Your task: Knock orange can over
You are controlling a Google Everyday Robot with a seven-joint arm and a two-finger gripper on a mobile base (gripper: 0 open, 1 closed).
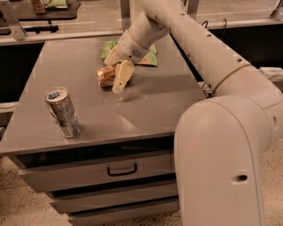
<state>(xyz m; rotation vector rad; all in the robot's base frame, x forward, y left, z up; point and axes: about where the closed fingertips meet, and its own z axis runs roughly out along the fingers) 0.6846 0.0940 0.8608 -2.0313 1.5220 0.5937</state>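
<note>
The orange can (105,76) is a short copper-orange can with pale markings near the middle of the grey table top (146,106). It seems to lie on its side, partly hidden behind my gripper. My gripper (119,78) hangs from the cream arm that reaches in from the right. It points down at the table and touches or sits just right of the can. A taller silver-grey can (63,112) stands upright near the table's front left, well apart from the gripper.
A green snack bag (143,55) lies behind the gripper toward the table's far edge. The table has drawers (119,170) in front. My large cream arm base (221,163) fills the right side. A dark shelf with items (44,9) stands behind, at upper left.
</note>
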